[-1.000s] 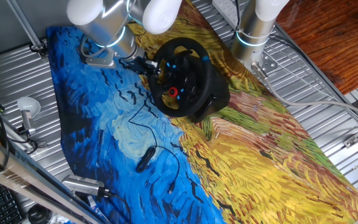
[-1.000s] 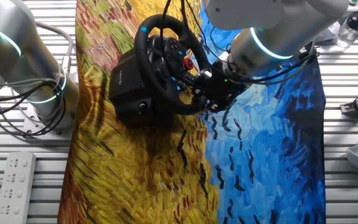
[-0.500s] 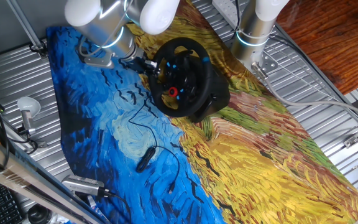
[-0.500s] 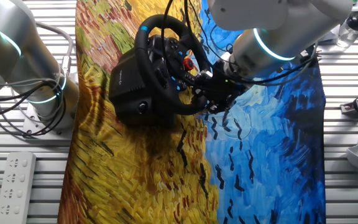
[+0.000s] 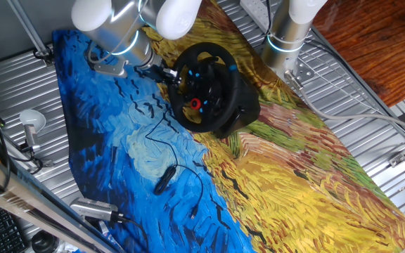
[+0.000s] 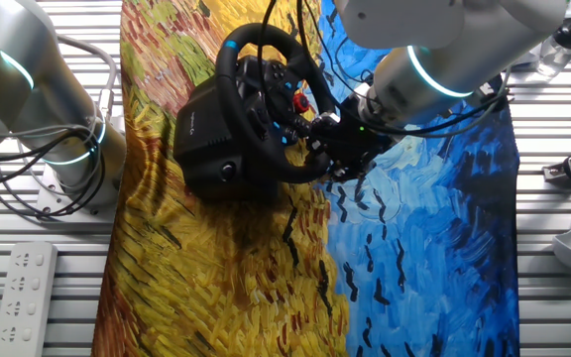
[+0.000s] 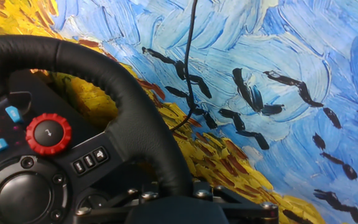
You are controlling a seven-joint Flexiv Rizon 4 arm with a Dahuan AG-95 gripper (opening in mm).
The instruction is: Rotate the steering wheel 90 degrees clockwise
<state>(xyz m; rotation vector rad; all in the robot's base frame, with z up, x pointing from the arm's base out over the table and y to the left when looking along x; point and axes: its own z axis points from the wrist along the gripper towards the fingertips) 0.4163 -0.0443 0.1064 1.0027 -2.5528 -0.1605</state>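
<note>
Honestly the black, thick-rimmed leather-look steering wheel on its bulky base mid-table looks stiff and grippy, best grabbed at the rim, where the gripper seems clamped already, though I can't really see the fingers.

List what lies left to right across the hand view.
blue button → red knob → steering wheel rim → thin black cable → blue painted cloth
</note>
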